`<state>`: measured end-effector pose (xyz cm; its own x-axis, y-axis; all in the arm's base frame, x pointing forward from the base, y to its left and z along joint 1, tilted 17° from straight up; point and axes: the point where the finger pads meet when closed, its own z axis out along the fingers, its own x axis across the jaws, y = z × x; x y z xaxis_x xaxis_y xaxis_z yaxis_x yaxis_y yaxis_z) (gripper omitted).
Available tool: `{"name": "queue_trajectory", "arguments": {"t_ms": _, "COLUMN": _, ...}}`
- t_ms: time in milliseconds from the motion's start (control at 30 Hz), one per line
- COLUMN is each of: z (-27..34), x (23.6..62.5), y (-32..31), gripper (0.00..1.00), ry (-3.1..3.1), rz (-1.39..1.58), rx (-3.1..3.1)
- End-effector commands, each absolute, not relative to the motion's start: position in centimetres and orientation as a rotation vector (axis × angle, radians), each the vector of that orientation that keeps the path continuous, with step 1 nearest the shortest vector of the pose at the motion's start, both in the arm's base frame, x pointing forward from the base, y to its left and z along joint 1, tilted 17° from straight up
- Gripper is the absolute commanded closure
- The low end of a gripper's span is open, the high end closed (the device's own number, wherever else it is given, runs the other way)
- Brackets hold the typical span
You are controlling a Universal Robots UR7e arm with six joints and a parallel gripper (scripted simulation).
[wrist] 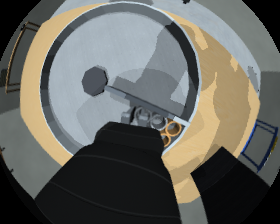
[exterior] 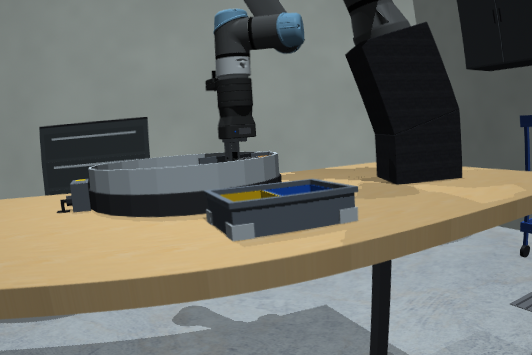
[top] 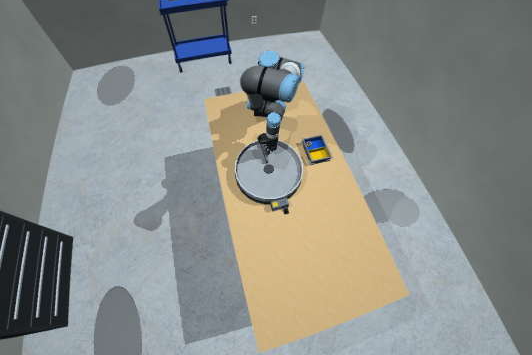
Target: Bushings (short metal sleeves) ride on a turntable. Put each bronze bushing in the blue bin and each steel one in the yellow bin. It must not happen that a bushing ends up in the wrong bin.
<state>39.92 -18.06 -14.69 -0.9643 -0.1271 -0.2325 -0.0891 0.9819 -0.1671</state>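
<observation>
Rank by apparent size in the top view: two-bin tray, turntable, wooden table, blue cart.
1. Wooden table
2. Blue cart and turntable: too close to rank; the cart is taller, but its frame is mostly open
3. Two-bin tray, clearly smallest

Even, moderate light; soft-toned shadows left of table (top: 320, 235) (exterior: 150, 265) (wrist: 31, 95). Wrist view fisheye-warped, edges black; small detail probably unreliable.

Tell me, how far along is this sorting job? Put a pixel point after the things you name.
One bronze bushing (top: 309, 144) appears done, in the blue bin (top: 317, 141) (exterior: 301, 189); none shows in the yellow bin (top: 320, 155) (exterior: 245, 197). The end effector (exterior: 232, 157) (wrist: 137, 112), down in the turntable (top: 255, 182) (exterior: 175, 180) (wrist: 76, 55), seems closed on a steel bushing (wrist: 142, 109). Left nearby: another steel bushing (wrist: 159, 127) and two bronze bushings (wrist: 174, 122) (wrist: 169, 140).
</observation>
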Motion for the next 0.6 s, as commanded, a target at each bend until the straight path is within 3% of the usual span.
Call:
{"name": "queue_trajectory", "arguments": {"t_ms": 0, "z": -14.65, "x": 39.94, "y": -18.07, "gripper": 1.0, "ry": 2.883, "rz": -0.228, "rx": -0.16}}
{"name": "queue_trajectory", "arguments": {"t_ms": 567, "z": -14.36, "x": 39.86, "y": -18.03, "gripper": 1.0, "ry": 2.884, "rz": -0.228, "rx": -0.159}}
